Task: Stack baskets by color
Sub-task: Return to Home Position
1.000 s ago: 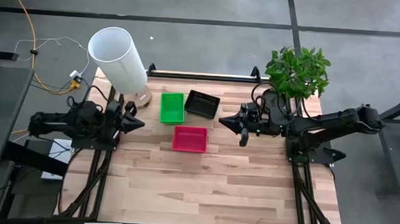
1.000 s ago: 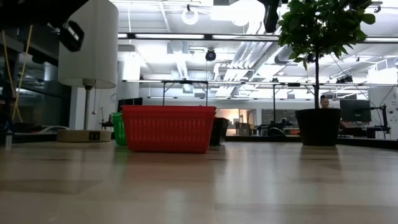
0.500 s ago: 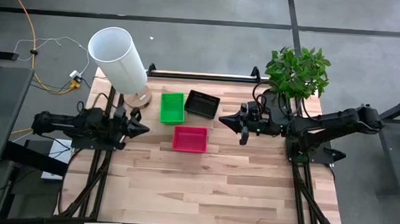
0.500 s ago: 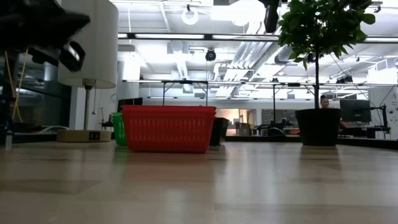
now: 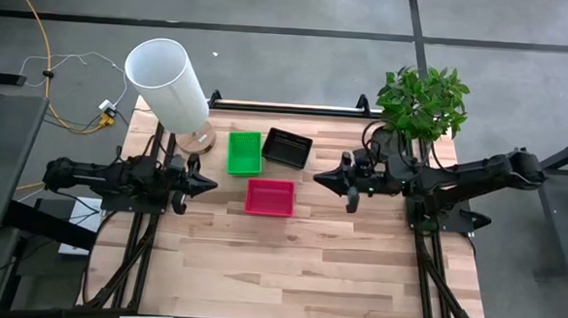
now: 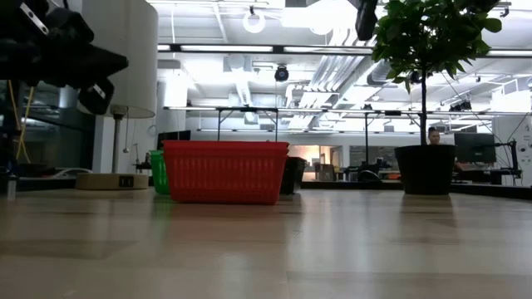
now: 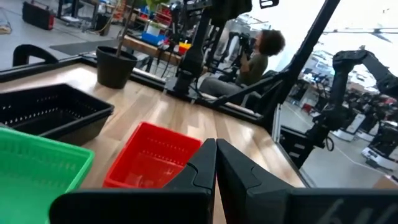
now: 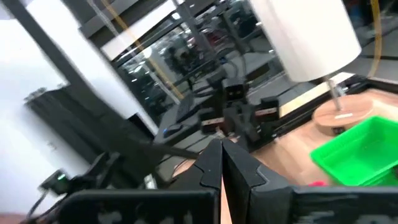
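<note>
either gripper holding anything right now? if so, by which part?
Nothing is held. The left gripper and the right gripper are both shut and empty.

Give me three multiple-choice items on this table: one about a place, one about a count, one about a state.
1. Which basket pile stands nearest the lamp base? A pink; B green; C black.
2. How many basket piles lie on the table? A two; B three; C nine.
3. The left end effector is: A open; B shut on a basket; C shut, empty.
Key: 1 B, the green pile lies beside the base. 2 B, green, black pile, pink pile. 3 C, its fingers meet, nothing between.
</note>
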